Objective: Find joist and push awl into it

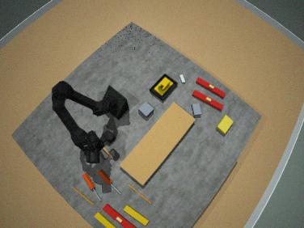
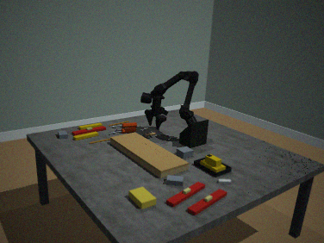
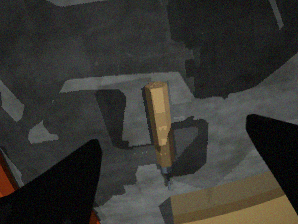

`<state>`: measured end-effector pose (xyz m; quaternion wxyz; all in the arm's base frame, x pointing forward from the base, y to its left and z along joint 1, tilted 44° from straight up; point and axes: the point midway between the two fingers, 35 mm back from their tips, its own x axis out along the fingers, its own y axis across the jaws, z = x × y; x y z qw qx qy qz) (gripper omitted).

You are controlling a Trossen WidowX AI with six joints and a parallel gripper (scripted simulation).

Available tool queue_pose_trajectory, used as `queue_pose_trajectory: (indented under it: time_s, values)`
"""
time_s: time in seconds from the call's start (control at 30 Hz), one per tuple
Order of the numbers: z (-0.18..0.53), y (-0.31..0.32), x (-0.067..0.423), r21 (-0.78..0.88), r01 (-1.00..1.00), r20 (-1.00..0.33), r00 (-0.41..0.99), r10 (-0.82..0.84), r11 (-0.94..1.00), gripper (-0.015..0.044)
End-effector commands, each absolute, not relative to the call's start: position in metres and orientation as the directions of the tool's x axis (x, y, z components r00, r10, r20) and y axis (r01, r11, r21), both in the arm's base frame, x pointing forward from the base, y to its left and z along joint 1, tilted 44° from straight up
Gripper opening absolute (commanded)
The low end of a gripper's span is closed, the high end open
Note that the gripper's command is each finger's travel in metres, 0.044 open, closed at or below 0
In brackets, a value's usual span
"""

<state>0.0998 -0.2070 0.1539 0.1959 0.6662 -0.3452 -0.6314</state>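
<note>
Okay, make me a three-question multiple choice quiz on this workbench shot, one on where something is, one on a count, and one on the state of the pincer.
1. Where is the yellow stud finder?
A. In the black tray
B. On the wooden panel
C. Between the pincer's fingers

2. How many orange-handled screwdrivers lie near the pincer?
A. One
B. Two
C. Four

3. What state is the pincer in?
A. Shut on the awl
B. Shut on nothing
C. Open, above the awl

Answers:
1. A, the top view shows the yellow tool sitting inside the black tray, beside the wooden panel's far end.
2. B, the top view shows one screwdriver and a second screwdriver side by side.
3. C, in the wrist view the dark fingers stand wide apart with the wooden-handled awl lying on the table between them, ungripped.
</note>
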Motion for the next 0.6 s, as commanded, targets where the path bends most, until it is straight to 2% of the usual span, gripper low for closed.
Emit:
queue_pose_trajectory:
  time_s: [0.0,0.57]
  values:
    - [0.153,-0.207,0.097,0.699,-0.224,-0.704,-0.046,-0.709,-0.679,0.0440]
    - [0.149,-0.221,0.101,0.698,-0.225,-0.705,-0.046,-0.708,-0.680,0.0440]
